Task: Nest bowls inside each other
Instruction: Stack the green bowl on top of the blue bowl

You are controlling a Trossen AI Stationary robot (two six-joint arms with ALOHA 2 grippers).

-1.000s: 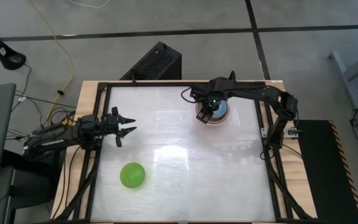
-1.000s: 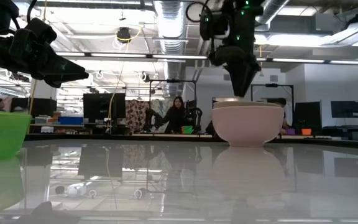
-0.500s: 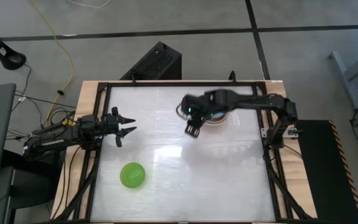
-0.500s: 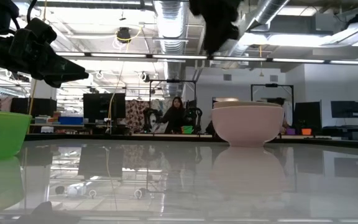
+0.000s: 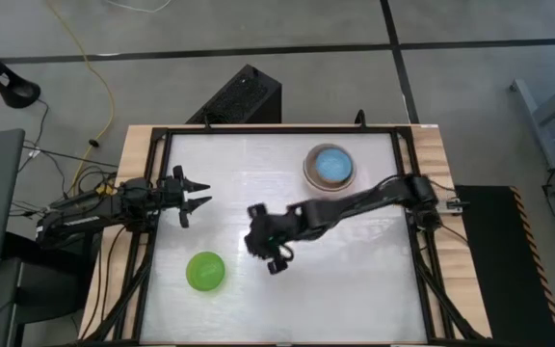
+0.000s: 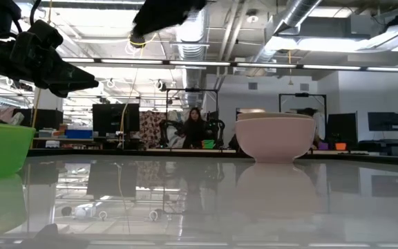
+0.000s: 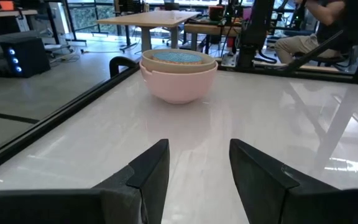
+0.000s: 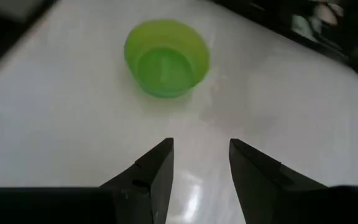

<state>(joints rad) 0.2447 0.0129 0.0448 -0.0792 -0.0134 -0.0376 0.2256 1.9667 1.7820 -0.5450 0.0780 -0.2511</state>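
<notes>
**Green bowl alone, other bowls stacked, right gripper empty above table**

Green bowl [image 5: 205, 272] sits upright by itself on the white table [image 5: 355, 280], in the near-left part as the high view shows it. Same bowl fills the left edge of the low view [image 6: 2, 149] and lies ahead of the right arm's fingers in the right wrist view [image 8: 166, 58].

Stack of bowls [image 5: 330, 168] stands toward the far right of the table, well apart from the green one. Blue bowl [image 5: 330, 165] is the innermost. In the left wrist view, blue bowl [image 7: 178, 56] rests inside a grey-beige bowl [image 7: 179, 64], which rests inside the salmon-pink bowl [image 7: 179, 84]. Any cream-white bowl cannot be made out.

Right gripper [image 5: 266, 253] hangs over mid-table, between the stack and the green bowl, nearer the green bowl, touching nothing. Its fingers [image 8: 151, 171] are spread with nothing between them.

Left gripper [image 5: 197, 196] waits at the table's left edge, fingers [image 7: 148, 171] spread, empty, pointing toward the stack.
</notes>
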